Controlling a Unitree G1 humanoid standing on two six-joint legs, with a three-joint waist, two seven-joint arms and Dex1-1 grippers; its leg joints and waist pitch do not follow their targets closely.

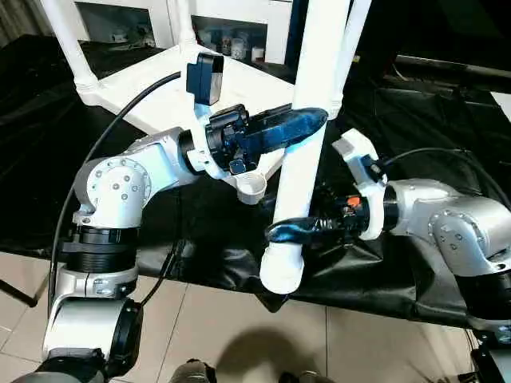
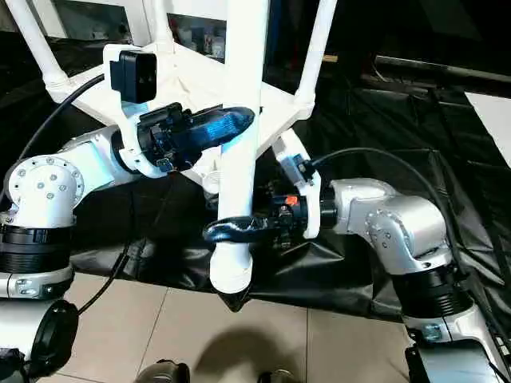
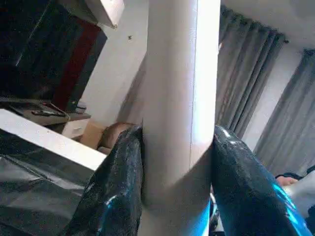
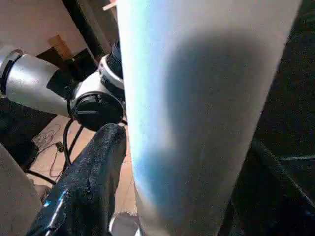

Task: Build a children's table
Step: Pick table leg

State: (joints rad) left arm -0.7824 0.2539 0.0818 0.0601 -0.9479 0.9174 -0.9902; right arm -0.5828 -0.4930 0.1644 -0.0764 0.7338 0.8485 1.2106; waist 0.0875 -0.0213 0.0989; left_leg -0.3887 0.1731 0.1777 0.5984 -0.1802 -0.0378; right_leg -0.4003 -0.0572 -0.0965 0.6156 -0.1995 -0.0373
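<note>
claws are both gripping the same loose leg [image 1: 307,152], a long white tube standing nearly upright in front of the robot. the left claw [image 1: 307,121] is closing on the leg partway up, its black fingers [image 3: 123,182] pressing against either side of the tube. below that, the right claw [image 1: 291,231] is wrapping the leg just above its flared lower end, one finger looping across the front of the tube; the other finger is hidden behind it.

taking the leg as the landmark: its long axis is running almost vertically, leaning a little, with the flared end hanging low at the near edge of the black-draped worktop [image 1: 207,255]. just beside the leg, on the robot's left, an empty round corner socket [image 1: 252,188] is facing up, under the left claw. beyond the leg, the white tabletop [image 1: 152,92] is lying underside up on the worktop, and other legs [image 1: 68,36] are already standing in its farther sockets.

the coming move is likely turning on that small offset: the flared end is sitting lower than and to the right of the open socket, so the leg is probably needing lifting and shifting leftward before seating. the right claw is nearer both the socket and the end that must go in.
</note>
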